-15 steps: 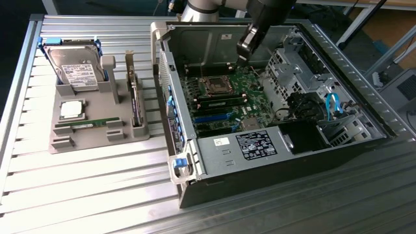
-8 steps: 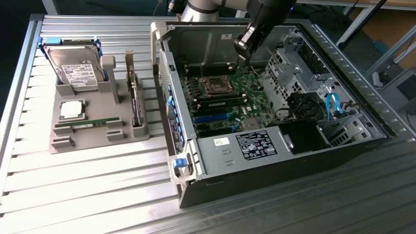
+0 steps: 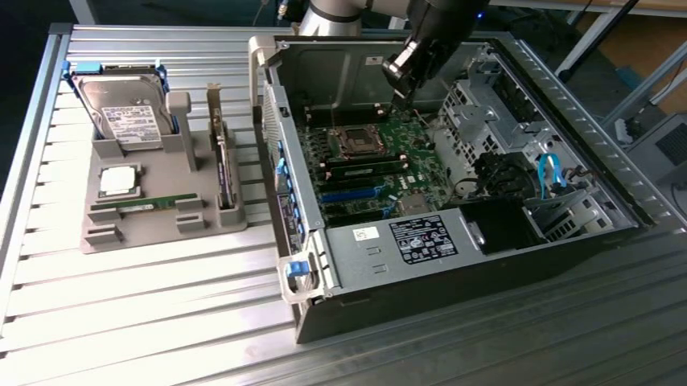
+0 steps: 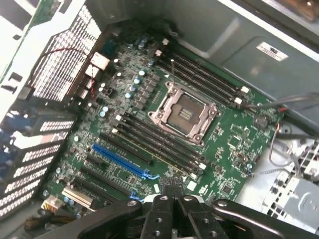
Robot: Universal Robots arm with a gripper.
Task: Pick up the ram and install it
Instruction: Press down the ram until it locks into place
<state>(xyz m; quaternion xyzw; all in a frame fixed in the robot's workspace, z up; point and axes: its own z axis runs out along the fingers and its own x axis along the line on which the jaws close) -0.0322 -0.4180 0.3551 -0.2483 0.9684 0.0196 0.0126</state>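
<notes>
The ram [image 3: 144, 203] is a slim green stick lying in a slot at the front of the grey holder [image 3: 161, 233], on the exterior view's left. My gripper [image 3: 405, 78] hangs over the open computer case [image 3: 451, 257], far from the ram, above the back of the motherboard [image 3: 376, 161]. In the wrist view the black fingers [image 4: 162, 209] are pressed together at the gripper [image 4: 172, 189] with nothing between them. Below them lie the motherboard's long memory slots [image 4: 159, 142] and the bare processor socket [image 4: 183, 112].
The holder also carries a hard drive [image 3: 127, 112], a square silver processor [image 3: 118, 180] and an upright dark card [image 3: 224, 165]. Case walls, a drive cage [image 3: 472, 112] and blue cables [image 3: 549, 173] surround the motherboard. The slatted metal table [image 3: 140, 322] lies in front.
</notes>
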